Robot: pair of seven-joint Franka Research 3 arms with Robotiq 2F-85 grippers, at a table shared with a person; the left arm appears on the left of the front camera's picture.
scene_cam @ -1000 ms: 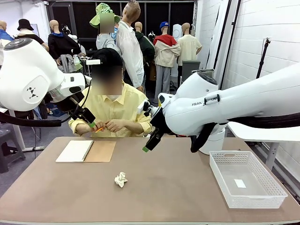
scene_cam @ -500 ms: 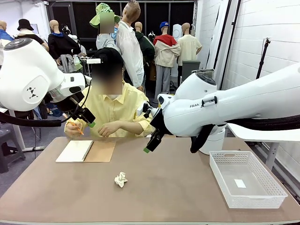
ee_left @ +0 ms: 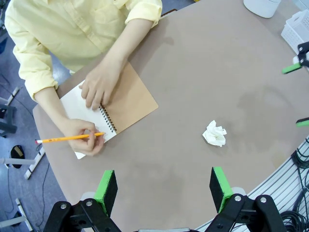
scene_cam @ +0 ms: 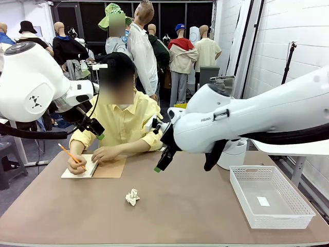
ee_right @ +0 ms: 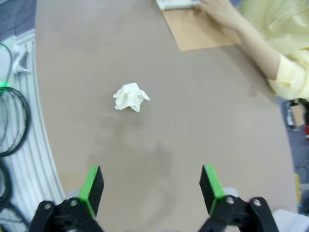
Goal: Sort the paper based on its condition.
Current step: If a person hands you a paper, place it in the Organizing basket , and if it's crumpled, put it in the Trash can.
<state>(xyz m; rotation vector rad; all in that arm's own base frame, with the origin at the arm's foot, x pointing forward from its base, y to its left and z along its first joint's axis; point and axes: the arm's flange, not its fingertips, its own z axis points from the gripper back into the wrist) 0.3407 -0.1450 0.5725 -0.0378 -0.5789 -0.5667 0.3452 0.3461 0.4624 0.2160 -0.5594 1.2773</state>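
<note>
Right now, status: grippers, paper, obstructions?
Left gripper open, right gripper open, both empty. Crumpled paper loose mid-table. Person writing in notebook, clear of paper.

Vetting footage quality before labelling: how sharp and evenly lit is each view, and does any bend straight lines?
Front view: sharp, evenly lit, soft shadow under the crumpled paper. Left wrist view: sharp, but the table edge bows. Right wrist view: slightly soft, table edge bowed too.

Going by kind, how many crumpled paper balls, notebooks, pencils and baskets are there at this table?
Crumpled paper ball: 1
Spiral notebook: 1
Pencil, in the person's hand: 1
White basket: 1
Total: 4
</note>
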